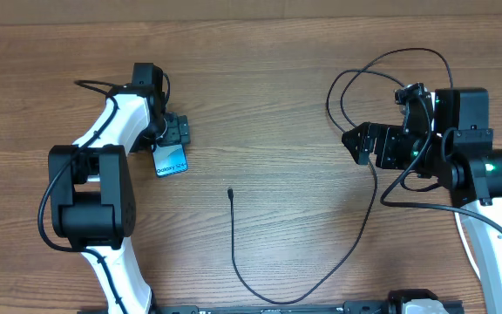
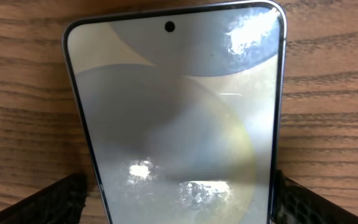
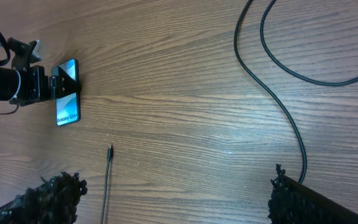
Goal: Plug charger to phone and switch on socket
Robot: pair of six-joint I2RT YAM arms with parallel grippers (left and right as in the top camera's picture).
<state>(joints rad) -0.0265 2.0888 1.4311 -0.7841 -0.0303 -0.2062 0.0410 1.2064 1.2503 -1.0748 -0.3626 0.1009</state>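
Note:
The phone [image 1: 170,160] lies flat on the wooden table, its light-blue screen up. In the left wrist view the phone [image 2: 173,106] fills the frame. My left gripper [image 1: 174,131] straddles its far end. In the left wrist view the gripper [image 2: 176,202] has its right finger against the phone's edge, and a thin strip of wood shows at its left finger. The charger's black cable [image 1: 234,244] loops over the table, its connector tip [image 1: 230,191] free to the right of the phone. My right gripper [image 1: 356,142] is open and empty above the table. The socket and the plug head are out of view.
The right wrist view shows the phone [image 3: 67,102], the left gripper [image 3: 39,84] and the connector tip [image 3: 110,150] ahead of the right gripper [image 3: 169,199]. Cable loops [image 1: 382,65] lie at the back right, around my right arm. The table's far edge [image 1: 251,19] runs along the top.

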